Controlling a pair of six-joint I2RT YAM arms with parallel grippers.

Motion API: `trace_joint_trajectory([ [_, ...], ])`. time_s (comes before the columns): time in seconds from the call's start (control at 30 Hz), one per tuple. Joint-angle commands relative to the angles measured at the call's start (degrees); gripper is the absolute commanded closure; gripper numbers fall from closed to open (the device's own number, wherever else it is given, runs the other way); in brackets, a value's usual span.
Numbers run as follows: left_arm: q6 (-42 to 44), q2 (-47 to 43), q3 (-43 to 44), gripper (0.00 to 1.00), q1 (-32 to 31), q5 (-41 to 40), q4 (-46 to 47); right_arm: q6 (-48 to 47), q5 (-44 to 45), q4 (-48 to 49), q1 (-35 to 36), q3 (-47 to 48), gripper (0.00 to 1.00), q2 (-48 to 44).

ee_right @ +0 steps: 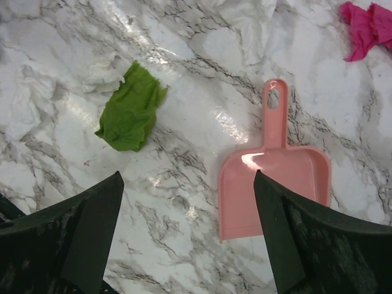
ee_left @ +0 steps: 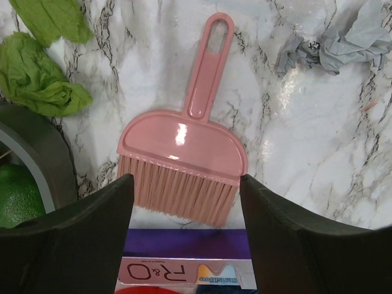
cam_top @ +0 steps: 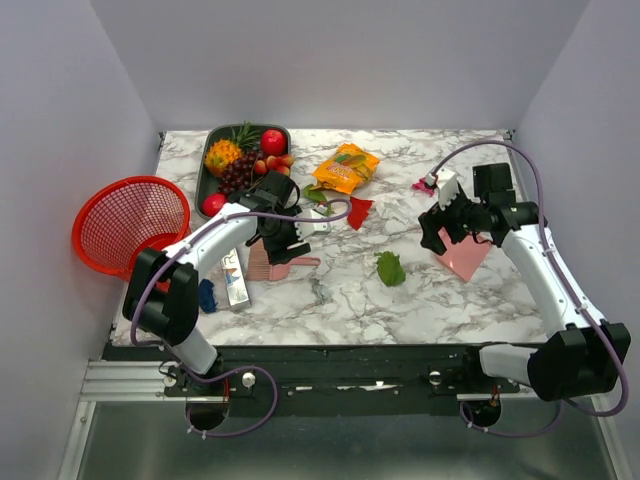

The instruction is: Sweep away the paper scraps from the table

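Note:
On the marble table (cam_top: 330,300) lie a green paper scrap (cam_top: 390,268), a red one (cam_top: 358,210), a magenta one (cam_top: 424,184) and a blue one (cam_top: 207,295). My left gripper (cam_top: 272,245) is open and empty, hovering over the bristle end of a pink brush (cam_top: 275,265). In the left wrist view the brush (ee_left: 184,147) lies between the open fingers of the left gripper (ee_left: 185,179), with green scraps (ee_left: 37,79) at the left. My right gripper (cam_top: 437,230) is open above the pink dustpan (cam_top: 465,255). The right wrist view shows the right gripper (ee_right: 187,174), the dustpan (ee_right: 275,190), the green scrap (ee_right: 130,113) and the magenta scrap (ee_right: 367,27).
A dark fruit tray (cam_top: 208,160) stands at the back left, with an orange snack bag (cam_top: 345,168) beside it. A red mesh basket (cam_top: 130,222) hangs off the left edge. A small box (cam_top: 235,280) lies by the brush. Grey crumpled paper (ee_left: 331,46) lies past the brush.

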Motion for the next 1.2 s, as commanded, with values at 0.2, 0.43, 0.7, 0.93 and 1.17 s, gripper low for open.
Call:
trace_joint_trajectory([
  [0.2, -3.1, 0.8, -0.55, 0.23, -0.29, -4.47, -0.12, 0.13, 4.67, 4.06, 0.22, 3.57, 0.14, 7.28],
  [0.43, -3.11, 1.07, -2.3, 0.23, 1.21, -8.17, -0.65, 1.44, 1.59, 4.49, 0.31, 6.22, 0.15, 9.92],
  [0.7, -2.66, 1.06, -3.45, 0.23, 1.74, -6.5, -0.65, 3.02, 0.1, 6.42, 0.31, 1.74, 0.15, 7.82],
  [0.93, -2.85, 3.61, -3.01, 0.25, 1.82, -8.43, -2.48, 2.67, 1.15, 6.78, 0.4, -0.73, 0.15, 6.06],
  [1.17, 1.02, 3.97, -3.97, 0.27, 4.02, -11.86, -3.73, 3.55, 0.19, 7.13, 0.4, -1.43, 0.14, 5.71],
])
